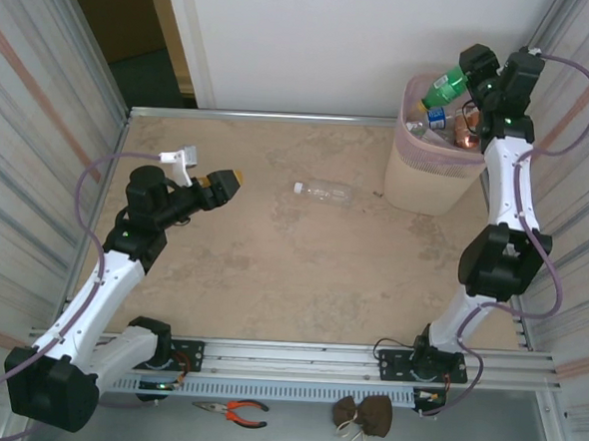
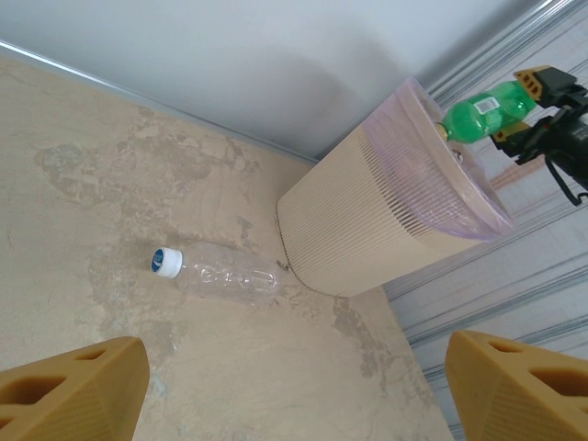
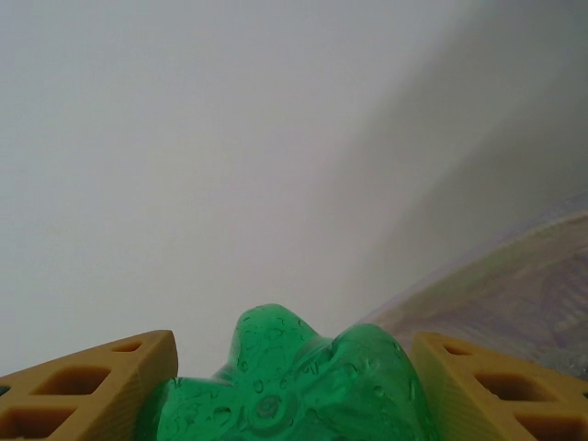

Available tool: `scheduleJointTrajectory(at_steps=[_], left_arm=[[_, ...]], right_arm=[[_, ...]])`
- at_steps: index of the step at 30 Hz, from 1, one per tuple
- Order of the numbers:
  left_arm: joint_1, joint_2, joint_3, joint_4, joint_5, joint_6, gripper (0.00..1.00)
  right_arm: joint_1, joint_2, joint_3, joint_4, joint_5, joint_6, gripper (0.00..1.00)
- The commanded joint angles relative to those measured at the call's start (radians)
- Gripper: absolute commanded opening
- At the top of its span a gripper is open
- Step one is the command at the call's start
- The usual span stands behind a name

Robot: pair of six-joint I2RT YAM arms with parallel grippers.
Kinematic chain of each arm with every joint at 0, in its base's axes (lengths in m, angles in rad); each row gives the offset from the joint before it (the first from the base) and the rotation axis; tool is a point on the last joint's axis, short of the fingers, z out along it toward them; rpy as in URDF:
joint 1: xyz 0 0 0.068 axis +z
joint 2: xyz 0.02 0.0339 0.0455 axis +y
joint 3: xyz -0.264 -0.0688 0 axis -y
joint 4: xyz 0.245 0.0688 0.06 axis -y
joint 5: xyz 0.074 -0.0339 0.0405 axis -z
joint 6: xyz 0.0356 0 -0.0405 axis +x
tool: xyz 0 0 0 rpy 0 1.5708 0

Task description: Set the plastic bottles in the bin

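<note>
My right gripper is shut on a green bottle, held tilted over the mouth of the beige bin with its pink liner. The bottle's green base sits between the yellow fingers in the right wrist view. Several bottles lie inside the bin. A clear bottle with a white and blue cap lies on the table left of the bin, also seen as the clear bottle in the left wrist view. My left gripper hovers open to its left, nothing between its fingers.
Corrugated metal walls close in both sides and a white wall stands behind. The bin stands in the far right corner. Orange pliers and a brown pouch lie in front of the base rail.
</note>
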Motion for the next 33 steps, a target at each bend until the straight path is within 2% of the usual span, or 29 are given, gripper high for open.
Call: scheduleJointTrajectory(at_steps=[1, 14, 20, 23, 27, 33], left_arm=[[0.007, -0.002, -0.009, 0.016, -0.003, -0.003, 0.84], [0.007, -0.014, -0.006, -0.004, -0.020, 0.005, 0.84], [0.007, -0.011, 0.001, -0.008, -0.015, 0.005, 0.84], [0.008, -0.012, 0.007, -0.011, -0.014, 0.006, 0.84], [0.007, -0.017, 0.008, -0.012, -0.013, 0.004, 0.84], [0.007, -0.017, 0.007, -0.006, -0.013, -0.001, 0.84]], right_arm=[[0.008, 0.057, 0.092, -0.074, -0.024, -0.043, 0.39], [0.057, 0.230, 0.181, -0.258, -0.081, -0.130, 0.46], [0.067, 0.340, 0.306, -0.401, -0.120, -0.190, 0.55], [0.068, 0.359, 0.366, -0.440, -0.120, -0.210, 0.63], [0.070, 0.347, 0.472, -0.506, -0.067, -0.259, 0.72], [0.077, 0.273, 0.541, -0.560, 0.058, -0.348, 0.79]])
